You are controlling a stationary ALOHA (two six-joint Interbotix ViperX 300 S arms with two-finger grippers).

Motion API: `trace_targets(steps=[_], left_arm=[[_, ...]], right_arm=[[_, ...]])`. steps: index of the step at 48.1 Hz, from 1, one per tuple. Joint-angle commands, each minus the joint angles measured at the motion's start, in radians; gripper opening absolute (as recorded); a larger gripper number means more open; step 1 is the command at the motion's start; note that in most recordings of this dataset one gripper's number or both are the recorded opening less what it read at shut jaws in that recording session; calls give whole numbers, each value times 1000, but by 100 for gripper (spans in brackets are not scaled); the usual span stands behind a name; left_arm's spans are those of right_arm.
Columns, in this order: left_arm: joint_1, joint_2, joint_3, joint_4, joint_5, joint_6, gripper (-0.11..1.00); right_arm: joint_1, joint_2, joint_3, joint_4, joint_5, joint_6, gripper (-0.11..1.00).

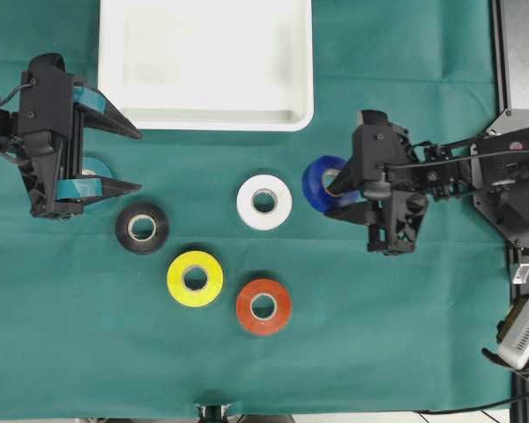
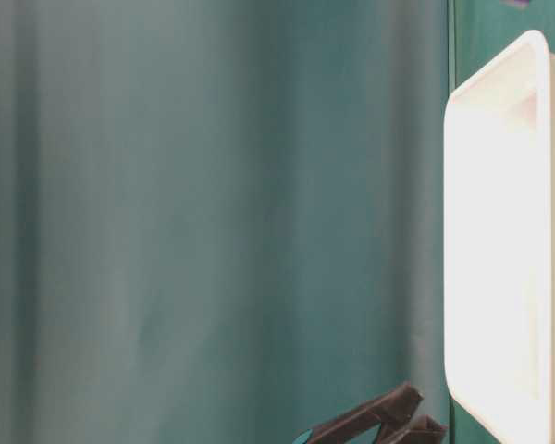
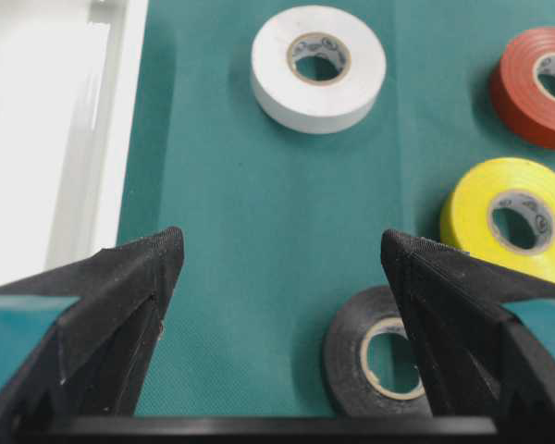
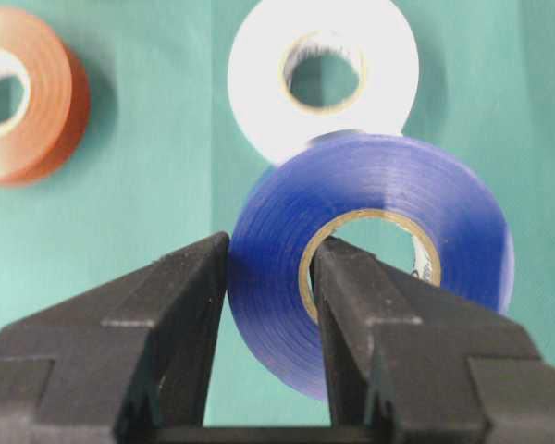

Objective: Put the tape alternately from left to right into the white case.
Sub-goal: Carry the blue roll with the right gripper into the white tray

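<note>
One blue roll (image 4: 370, 268), pinched in right claw (image 4: 270, 305)

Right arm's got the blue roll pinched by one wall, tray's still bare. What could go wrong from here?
1. The right end effector grips the blue roll only through one wall, one finger inside the core; the roll could pivot or slip during the carry.
2. The roll sits tilted, so it may land on edge or catch the white case rim.
3. The open left end effector waits beside the case; the paths could cross.

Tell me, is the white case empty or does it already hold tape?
Empty. The overhead view shows the white case with a bare floor; no roll lies in it.
</note>
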Motion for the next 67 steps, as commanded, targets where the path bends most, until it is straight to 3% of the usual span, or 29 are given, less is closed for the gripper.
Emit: trace_targets(steps=[1, 9, 32, 51, 67], left_arm=[[-2, -5, -17, -2, -3, -2, 93], [-2, -5, -15, -2, -3, -2, 93], [-2, -5, -14, -2, -3, -2, 93], [-3, -5, -14, -2, -2, 0, 93], [-2, -5, -12, -2, 2, 0, 93]], right_arm=[[-38, 12, -46, -2, -6, -2, 2], [-120, 61, -92, -17, -6, -3, 2], [-279, 265, -304, -209, -5, -5, 2], [-364, 423, -463, -284, -11, -6, 2], [-440, 502, -543, -333, -29, -6, 2]])
